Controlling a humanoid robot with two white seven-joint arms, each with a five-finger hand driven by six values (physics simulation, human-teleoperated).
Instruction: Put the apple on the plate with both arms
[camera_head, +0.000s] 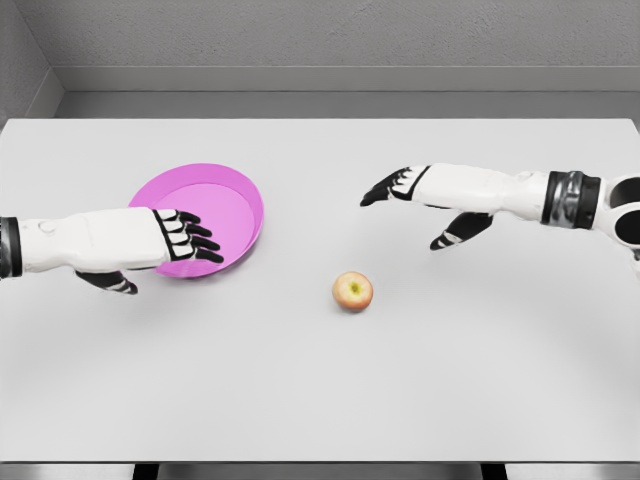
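A white table (420, 380) carries a pink plate (225, 195) toward its left edge. The left hand (160, 245), fingers loosely extended, overlaps the plate's near rim. The right hand (425, 205) hovers spread and empty. The apple (352, 291) lies mid-table between them, untouched, nothing blocking it.

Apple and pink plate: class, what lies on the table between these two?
Nothing. In the head view, only bare white table separates the apple from the pink plate; the left hand overlaps the plate's near rim.
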